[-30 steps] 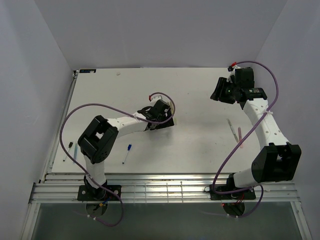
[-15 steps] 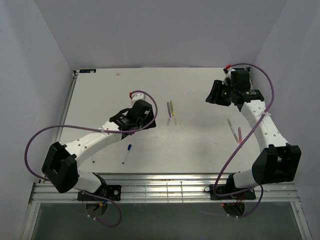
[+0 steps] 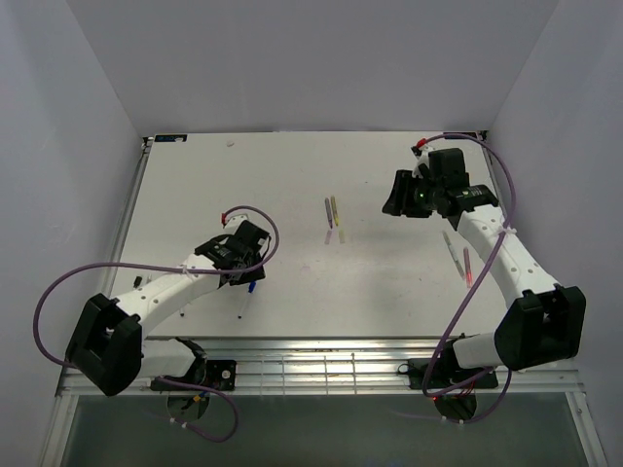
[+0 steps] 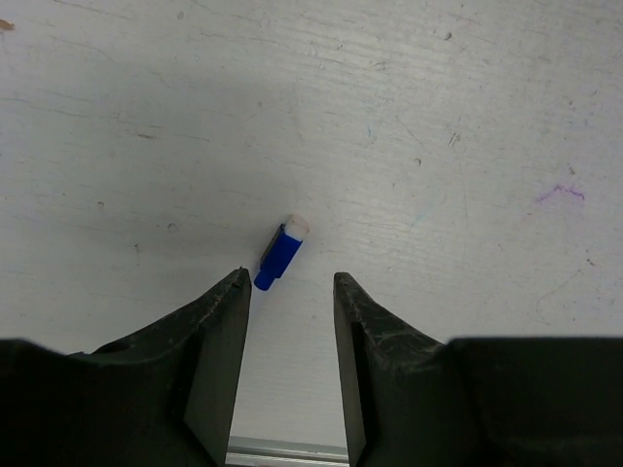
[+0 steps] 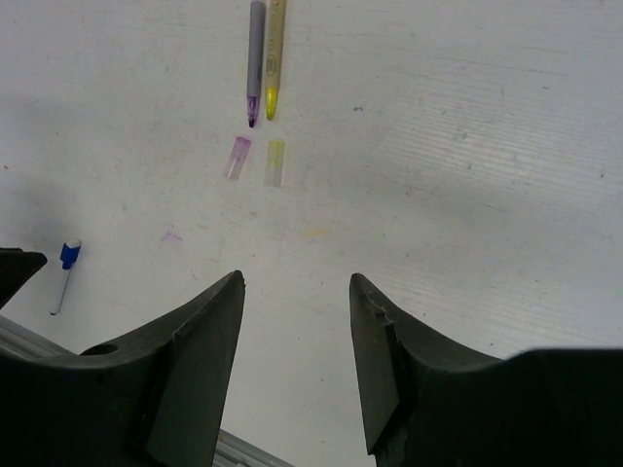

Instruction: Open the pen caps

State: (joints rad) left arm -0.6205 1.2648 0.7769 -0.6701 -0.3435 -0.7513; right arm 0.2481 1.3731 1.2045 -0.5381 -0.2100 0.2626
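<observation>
Two pen caps [image 5: 275, 162] lie just before two side-by-side pens [image 5: 256, 49].

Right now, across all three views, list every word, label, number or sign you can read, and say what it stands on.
None can be read.
Dark strip at the far left corner of the table: perhaps a label, too small to read.
Yellow pen barrel: faint marks, too blurred to read.
Blue pen cap: no print shows.
</observation>
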